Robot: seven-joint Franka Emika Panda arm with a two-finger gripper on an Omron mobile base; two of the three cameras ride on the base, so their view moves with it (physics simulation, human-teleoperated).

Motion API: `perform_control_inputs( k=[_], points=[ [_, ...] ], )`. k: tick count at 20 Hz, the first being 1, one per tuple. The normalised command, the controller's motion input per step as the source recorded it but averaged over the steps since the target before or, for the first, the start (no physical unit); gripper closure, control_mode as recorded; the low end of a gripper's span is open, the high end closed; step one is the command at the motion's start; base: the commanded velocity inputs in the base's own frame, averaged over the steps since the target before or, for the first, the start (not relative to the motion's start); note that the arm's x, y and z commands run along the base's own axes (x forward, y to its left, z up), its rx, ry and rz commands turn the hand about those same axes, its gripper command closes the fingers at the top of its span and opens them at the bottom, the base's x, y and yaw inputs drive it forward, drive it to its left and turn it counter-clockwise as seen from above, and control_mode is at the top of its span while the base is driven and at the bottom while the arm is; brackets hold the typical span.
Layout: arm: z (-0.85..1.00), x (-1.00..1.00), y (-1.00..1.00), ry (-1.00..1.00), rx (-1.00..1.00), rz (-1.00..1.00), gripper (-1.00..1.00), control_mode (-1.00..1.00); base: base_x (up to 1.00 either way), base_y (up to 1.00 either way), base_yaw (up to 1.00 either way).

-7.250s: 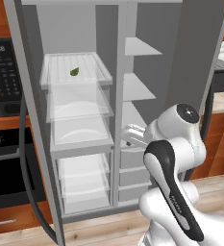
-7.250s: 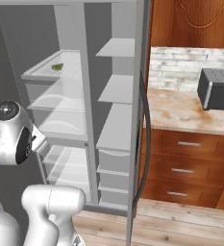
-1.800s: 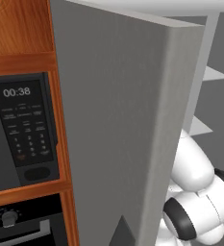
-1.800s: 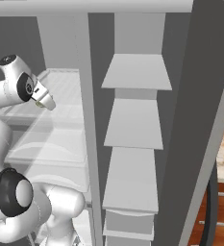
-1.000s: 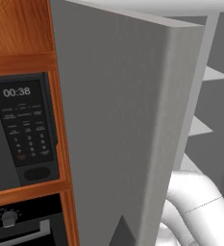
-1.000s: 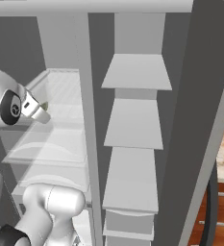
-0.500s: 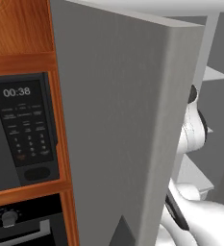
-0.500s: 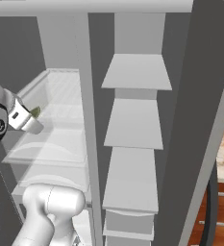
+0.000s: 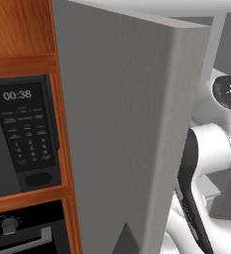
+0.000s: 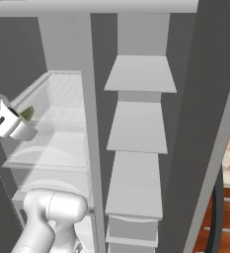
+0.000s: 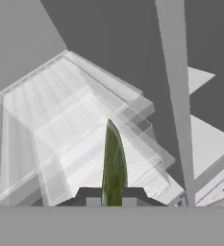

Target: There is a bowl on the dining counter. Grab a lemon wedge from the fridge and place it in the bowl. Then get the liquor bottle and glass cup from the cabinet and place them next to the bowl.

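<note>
A dark green lemon wedge (image 11: 114, 163) stands pinched between my two dark fingertips, and my gripper (image 11: 114, 196) is shut on it. From the right base camera the gripper (image 10: 23, 123) sits at the left edge, in front of the fridge's upper clear shelf (image 10: 57, 123), with the green wedge (image 10: 27, 113) poking out of its tip. The bowl, the liquor bottle and the glass cup are out of view.
The open grey fridge door (image 9: 122, 139) stands close in the left base view, beside a black microwave (image 9: 23, 134) in a wooden cabinet. A centre post (image 10: 89, 113) splits the fridge; white shelves (image 10: 138, 128) stack on its right. Clear shelf trays (image 11: 65, 125) lie below the wedge.
My hand has drawn back toward the left and slightly up, away from the clear shelf, carrying the wedge. In the left base view the arm has swung up at the right.
</note>
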Motion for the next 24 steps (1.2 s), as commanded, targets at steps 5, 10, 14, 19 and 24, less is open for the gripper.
perform_control_inputs(
  k=[5, 10, 14, 19, 24],
  points=[
    [0.0, 0.0, 0.0, 0.0, 0.0, 0.0, 1.0, 1.0, -0.99, -0.33, 0.0],
    [0.0, 0.0, 0.0, 0.0, 0.0, 0.0, 1.0, 1.0, -1.0, -0.27, -0.02],
    [0.0, 0.0, 0.0, 0.0, 0.0, 0.0, 1.0, 1.0, -0.92, -0.13, -0.29],
    [0.0, 0.0, 0.0, 0.0, 0.0, 0.0, 1.0, 1.0, -0.54, 0.0, -0.58],
    [0.0, 0.0, 0.0, 0.0, 0.0, 0.0, 1.0, 1.0, -0.33, 0.0, -0.67]
  ],
)
